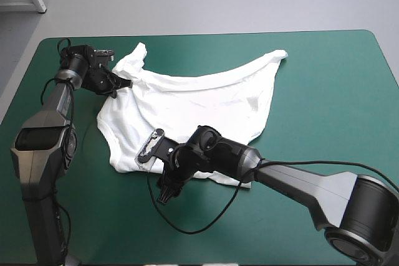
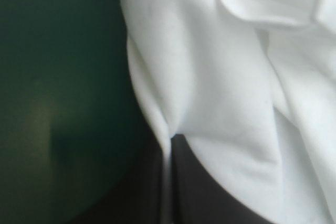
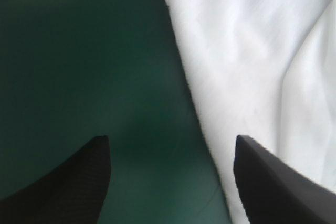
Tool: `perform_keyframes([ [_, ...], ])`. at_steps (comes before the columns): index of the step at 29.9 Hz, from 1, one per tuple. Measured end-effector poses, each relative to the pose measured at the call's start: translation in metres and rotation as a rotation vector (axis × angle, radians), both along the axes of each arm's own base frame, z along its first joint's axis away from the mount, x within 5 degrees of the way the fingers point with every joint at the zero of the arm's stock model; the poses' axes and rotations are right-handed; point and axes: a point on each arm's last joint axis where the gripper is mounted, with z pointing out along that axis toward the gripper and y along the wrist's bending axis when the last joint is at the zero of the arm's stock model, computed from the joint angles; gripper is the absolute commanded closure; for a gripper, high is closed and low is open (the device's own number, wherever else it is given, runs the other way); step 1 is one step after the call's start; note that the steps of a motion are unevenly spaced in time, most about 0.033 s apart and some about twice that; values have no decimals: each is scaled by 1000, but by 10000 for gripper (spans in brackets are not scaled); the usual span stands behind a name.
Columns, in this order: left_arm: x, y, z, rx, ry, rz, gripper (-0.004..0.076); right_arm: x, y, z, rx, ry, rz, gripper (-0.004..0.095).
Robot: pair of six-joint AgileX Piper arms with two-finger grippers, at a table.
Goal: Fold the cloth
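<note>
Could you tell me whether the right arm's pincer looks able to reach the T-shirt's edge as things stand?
Probably yes: the right pincer stands open, and the edge of the T-shirt runs between its fingers, with only bare teal-green cover beside it.

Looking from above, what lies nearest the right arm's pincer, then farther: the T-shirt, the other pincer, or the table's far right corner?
1. T-shirt, its near edge beside the right pincer.
2. The left pincer, at the shirt's far left.
3. The table's far right corner, farthest off.
</note>
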Motion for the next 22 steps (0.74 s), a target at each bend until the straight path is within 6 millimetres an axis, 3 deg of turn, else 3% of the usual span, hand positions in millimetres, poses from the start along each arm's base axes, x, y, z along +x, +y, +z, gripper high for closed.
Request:
perform_keyframes([
  [6, 0, 0, 0, 0, 3, 0, 734, 13, 15, -36, -47, -46, 18, 294],
  [9, 0, 0, 0, 0, 3, 0, 734, 18, 21, -57, -78, -33, 20, 385],
  [16, 0, 0, 1, 0, 2, 0, 734, 20, 28, -62, -44, -25, -1, 929],
  [22, -12, 0, 19, 4, 23, -6, 734, 24, 26, -59, -32, -29, -40, 923],
])
